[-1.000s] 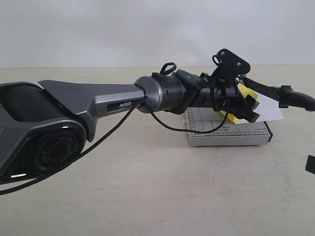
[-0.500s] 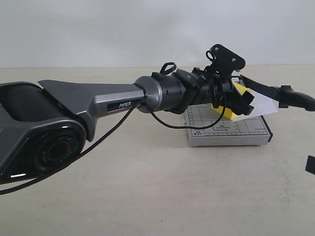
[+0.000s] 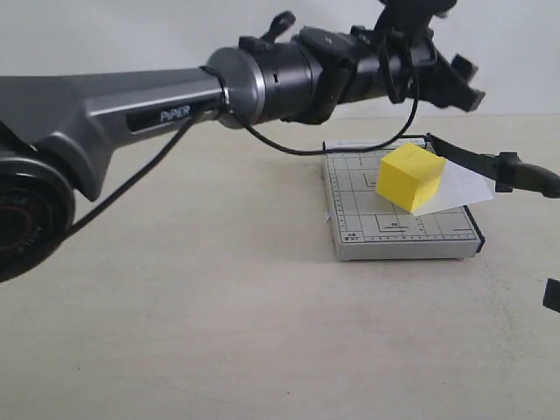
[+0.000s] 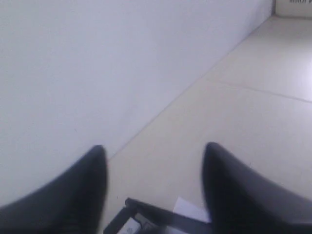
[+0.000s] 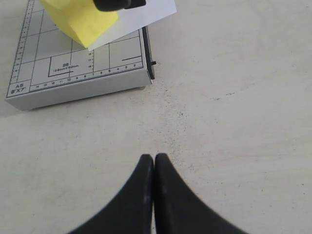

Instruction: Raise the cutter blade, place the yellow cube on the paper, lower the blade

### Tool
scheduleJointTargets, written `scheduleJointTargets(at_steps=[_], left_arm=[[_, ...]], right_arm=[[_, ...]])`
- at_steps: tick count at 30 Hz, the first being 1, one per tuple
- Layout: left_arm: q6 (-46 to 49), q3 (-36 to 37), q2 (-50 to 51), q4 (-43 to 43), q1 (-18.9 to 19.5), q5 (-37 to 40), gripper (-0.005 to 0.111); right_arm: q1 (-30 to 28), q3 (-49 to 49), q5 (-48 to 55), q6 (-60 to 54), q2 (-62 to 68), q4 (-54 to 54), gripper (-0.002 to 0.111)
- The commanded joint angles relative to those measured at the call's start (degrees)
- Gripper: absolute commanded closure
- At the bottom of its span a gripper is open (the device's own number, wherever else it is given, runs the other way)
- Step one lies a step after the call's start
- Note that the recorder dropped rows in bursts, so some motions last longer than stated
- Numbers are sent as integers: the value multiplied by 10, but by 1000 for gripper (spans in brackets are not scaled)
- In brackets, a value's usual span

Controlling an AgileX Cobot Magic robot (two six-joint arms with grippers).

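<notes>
The yellow cube point(image 3: 409, 178) rests on the white paper point(image 3: 462, 189), which lies on the grey gridded cutter board point(image 3: 398, 232). The cutter blade point(image 3: 490, 163) stands raised over the board's right side, its handle end pointing right. My left gripper point(image 3: 462, 83) hovers open and empty well above the cube; in the left wrist view, the left gripper point(image 4: 153, 151) looks past the blade point(image 4: 161, 215) at the far wall. My right gripper point(image 5: 154, 157) is shut on nothing, low over the table in front of the board point(image 5: 73, 73), with the cube point(image 5: 83, 22) and paper point(image 5: 148, 12) beyond it.
The left arm point(image 3: 175, 101) spans the scene from the left at upper height, with a cable point(image 3: 149, 175) hanging below it. A pale wall runs behind the beige table point(image 3: 219, 332). A black part point(image 3: 551, 293) shows at the right edge.
The left gripper let go of the yellow cube and rose up and away from the board. The cube now sits on the paper by itself. The blade stayed raised.
</notes>
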Motion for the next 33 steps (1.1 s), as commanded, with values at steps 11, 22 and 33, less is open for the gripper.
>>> scheduleJointTargets(at_steps=[11, 22, 33], left_arm=[[-100, 223, -145, 23, -2, 10, 102], [-94, 569, -428, 179, 53, -187, 102], [-340, 670, -543, 164, 439, -48, 102]], right_arm=[[-2, -2, -2, -1, 0, 0, 108], [-2, -2, -14, -1, 0, 0, 108], [-2, -2, -11, -1, 0, 0, 108]])
